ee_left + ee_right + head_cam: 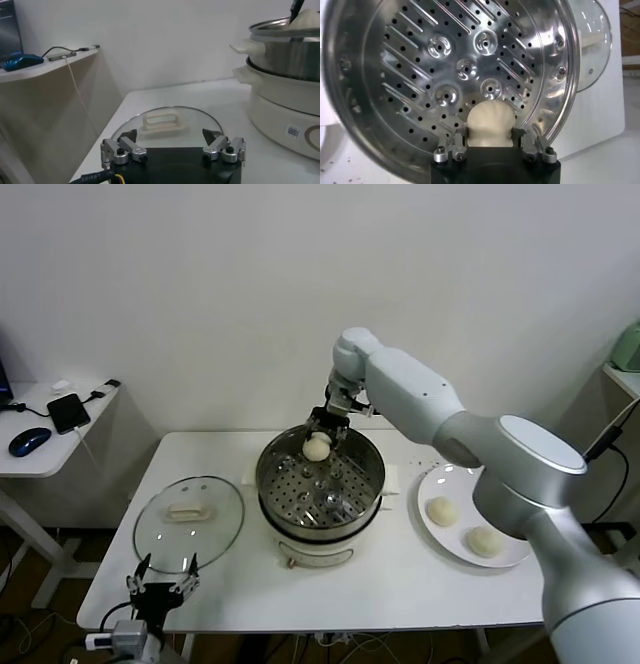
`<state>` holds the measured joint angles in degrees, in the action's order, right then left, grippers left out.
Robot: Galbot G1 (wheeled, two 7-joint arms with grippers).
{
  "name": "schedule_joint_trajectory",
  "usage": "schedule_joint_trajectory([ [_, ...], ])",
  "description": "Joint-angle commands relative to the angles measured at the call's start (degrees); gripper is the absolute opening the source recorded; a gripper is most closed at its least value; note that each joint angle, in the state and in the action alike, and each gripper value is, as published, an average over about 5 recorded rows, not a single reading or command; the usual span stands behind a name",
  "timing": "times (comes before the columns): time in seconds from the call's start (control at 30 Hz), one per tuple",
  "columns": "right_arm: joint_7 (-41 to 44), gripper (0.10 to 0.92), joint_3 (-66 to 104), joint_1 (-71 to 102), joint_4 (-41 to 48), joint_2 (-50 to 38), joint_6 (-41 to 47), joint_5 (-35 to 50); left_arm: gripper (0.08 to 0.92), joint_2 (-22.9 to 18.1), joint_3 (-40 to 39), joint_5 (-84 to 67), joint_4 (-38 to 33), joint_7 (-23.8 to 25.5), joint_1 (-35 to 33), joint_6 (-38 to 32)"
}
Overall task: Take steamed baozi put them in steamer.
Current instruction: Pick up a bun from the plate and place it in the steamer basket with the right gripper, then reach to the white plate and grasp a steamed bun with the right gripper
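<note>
In the head view, the right claw (318, 446) is seen poised over the far rim of the steamer (320, 524), closed on a steamed baozi (317, 448). The bun is held above the perforated tray (322, 484), near its far edge, so the tray lies straight below the claw; a short lowering is judged to be all the coming move needs. The right arm is reached forward and across from the robot's right, its wrist bent so that the fingers point down into the pot. Two more baozi (441, 510) are left on the white plate (437, 544) at the right of the steamer, on the same side as the working arm. The glass lid (190, 522) is laid flat on the desk (400, 584) at the left. The left claw (160, 582) is parked low at the near left edge of the desk, just before the lid.

In the left wrist view, the left claw (172, 145) is shown with its fingers spread wide and nothing between them; the lid handle (163, 123) lies just beyond it, and the steamer (285, 65) stands further off, with the bun showing above its rim.

In the right wrist view, the baozi (490, 124) is seen clamped between the two fingers of the right claw (490, 139), with the holed tray (450, 65) directly behind it. The round bun has no long axis to be reckoned with. Whether it is touching the tray cannot be told.
</note>
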<state>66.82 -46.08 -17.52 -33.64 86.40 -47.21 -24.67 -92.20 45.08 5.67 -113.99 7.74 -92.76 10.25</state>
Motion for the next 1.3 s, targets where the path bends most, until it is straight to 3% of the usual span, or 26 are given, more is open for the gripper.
schedule_joint_trajectory([
  [0.03,-2.41,0.585,0.41,1.23,0.22,0.42,-2.79,-3.60,0.823,-0.46,-0.19,0.08,0.53,0.07,0.14,-0.04],
  [0.2,-2.43,0.587,0.26,1.51,-0.04,0.00,-2.79,-3.41,0.823,-0.36,-0.56,0.09,1.05,0.01,0.19,-0.04],
  [0.33,-2.63,0.643,-0.36,1.54,-0.95,-0.71,-2.79,-2.76,0.823,-0.37,-0.69,0.11,1.12,0.06,0.30,0.13],
  [0.53,5.42,0.795,-4.03,-1.29,-7.09,-4.45,4.55,9.42,0.823,-0.34,-0.65,0.19,0.67,0.21,-0.02,0.45],
  [0.73,14.57,0.822,0.12,-6.19,-9.23,-7.74,15.22,20.18,0.823,-0.41,-0.58,0.10,-0.32,0.22,-0.56,0.67],
  [0.83,17.12,0.823,1.71,-8.32,-12.07,-11.50,27.93,24.51,0.823,-0.28,-0.57,-0.24,-1.19,0.50,-0.80,1.03],
  [1.0,15.82,0.823,3.51,-10.15,-22.73,-22.53,56.67,28.07,0.823,0.80,-0.28,-1.91,-2.03,1.79,-0.77,2.26],
  [1.3,13.54,0.823,4.18,-6.80,-34.57,-39.04,73.77,30.90,0.823,3.67,0.37,-4.59,-1.20,3.40,0.36,3.84],
])
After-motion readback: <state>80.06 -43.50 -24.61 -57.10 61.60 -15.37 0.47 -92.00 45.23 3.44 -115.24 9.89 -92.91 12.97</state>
